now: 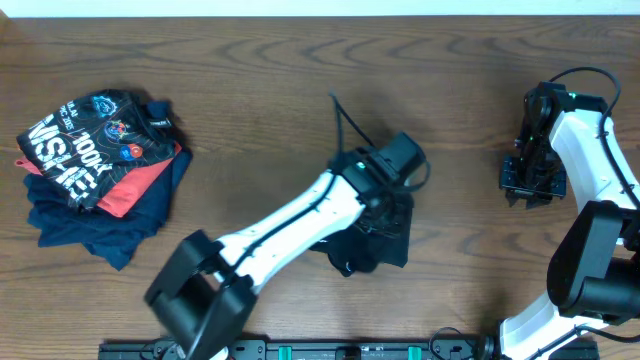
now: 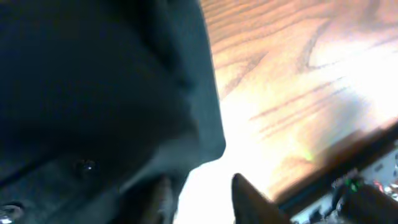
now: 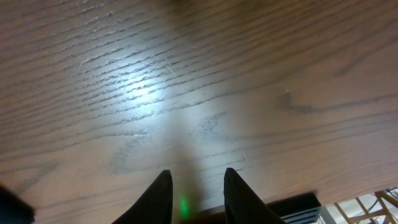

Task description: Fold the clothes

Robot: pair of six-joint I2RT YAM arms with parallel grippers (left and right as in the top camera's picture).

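Polo: black polo shirt (image 2: 93, 93) lies by our left fingers (image 2: 249, 196) — slightly parted, empty, the nearer arm.
Right fingers (image 3: 158, 196): narrow gap, empty, over bare desk (image 3: 249, 74).

the clothes (image 1: 385, 240), a plain black shirt, lie bundled small and creased at centre front (partly hidden overhead).

The shirt (image 2: 93, 87) beside the left pincer (image 2: 202, 202) is plain black. The table (image 2: 298, 74) under it is brown, wood-grained.
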